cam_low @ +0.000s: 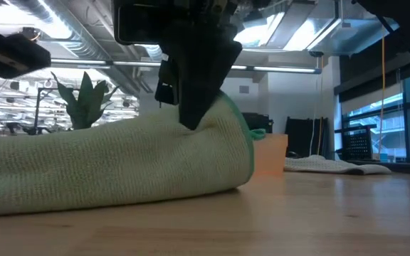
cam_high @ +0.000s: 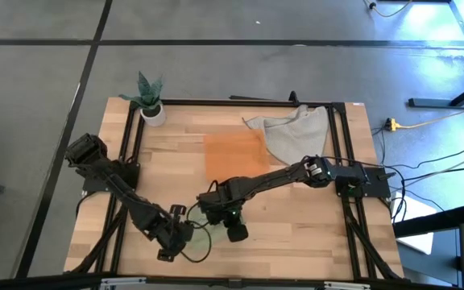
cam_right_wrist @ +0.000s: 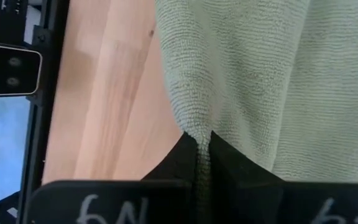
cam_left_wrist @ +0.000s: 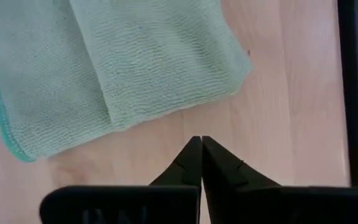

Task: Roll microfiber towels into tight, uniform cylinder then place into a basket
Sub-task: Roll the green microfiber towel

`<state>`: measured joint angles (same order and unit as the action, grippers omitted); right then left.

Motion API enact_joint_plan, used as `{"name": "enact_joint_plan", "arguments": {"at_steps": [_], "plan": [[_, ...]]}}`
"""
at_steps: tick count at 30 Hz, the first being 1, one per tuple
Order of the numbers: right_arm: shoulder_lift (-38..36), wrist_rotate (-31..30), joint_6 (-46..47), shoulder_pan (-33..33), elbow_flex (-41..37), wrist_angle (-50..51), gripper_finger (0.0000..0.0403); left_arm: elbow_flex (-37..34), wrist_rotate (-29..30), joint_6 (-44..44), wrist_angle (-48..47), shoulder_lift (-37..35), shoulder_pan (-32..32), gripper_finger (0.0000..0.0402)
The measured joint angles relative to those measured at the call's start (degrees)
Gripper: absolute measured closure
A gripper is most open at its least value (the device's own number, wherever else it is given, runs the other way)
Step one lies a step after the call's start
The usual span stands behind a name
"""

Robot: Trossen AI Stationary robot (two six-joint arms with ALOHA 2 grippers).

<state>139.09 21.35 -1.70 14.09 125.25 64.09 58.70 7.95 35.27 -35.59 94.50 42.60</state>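
- Green microfibre: the right gripper (cam_right_wrist: 202, 144) is clamped on a fold of the towel (cam_low: 112, 167), cloth pinched between its jaws near the table's front edge.
- The left gripper (cam_left_wrist: 201, 144) has its jaws together on nothing, tips just short of the towel's edge over bare table (cam_high: 312, 234).
- The towel lies in a loose, lumpy roll on the wood, fatter at one end in the low view; not yet a tight cylinder by my judgement.
- Risk: the pinch takes only a thin fold. A lift or drag from here could pull that layer free and unwind the roll.
- Risk: with the left gripper off the cloth, the far end is unsupported and may sag or skew.
- The basket (cam_high: 234, 155) sits mid-table, well apart from the towel.
- A grey cloth (cam_high: 295, 129) lies just beside the basket; a careless carry could snag it.
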Motion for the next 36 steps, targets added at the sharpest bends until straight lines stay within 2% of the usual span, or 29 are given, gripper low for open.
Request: {"name": "enact_joint_plan", "arguments": {"at_steps": [6, 11, 26, 28, 31, 36], "plan": [[0.01, -3.61, 0.08, 0.00, 0.04, -0.16, 0.0382, 0.02, 5.99, 4.17, -2.87, -2.23, 3.72, 0.0401], [0.00, -3.77, -0.05, -0.02, 0.04, -0.91, 0.0382, 0.06, 10.18, 9.30, -5.27, -4.61, 6.50, 0.0401], [0.01, -5.19, -0.28, -0.02, 0.04, -2.14, 0.0381, 0.09, 19.06, 12.37, -4.76, -4.68, 11.09, 0.0401], [0.02, -4.82, -0.12, -0.02, 0.04, -2.12, 0.0380, 0.06, 19.93, 12.37, -4.74, -4.68, 11.04, 0.0401], [0.02, -1.12, -0.31, -0.04, 0.05, -1.89, 0.0380, -0.68, 21.90, 12.38, -4.54, -4.68, 10.73, 0.0401], [0.03, 1.02, -1.57, -0.04, 0.06, -1.94, 0.0380, -5.38, 26.36, 12.49, -2.18, -4.66, 9.48, 0.0401]]}}
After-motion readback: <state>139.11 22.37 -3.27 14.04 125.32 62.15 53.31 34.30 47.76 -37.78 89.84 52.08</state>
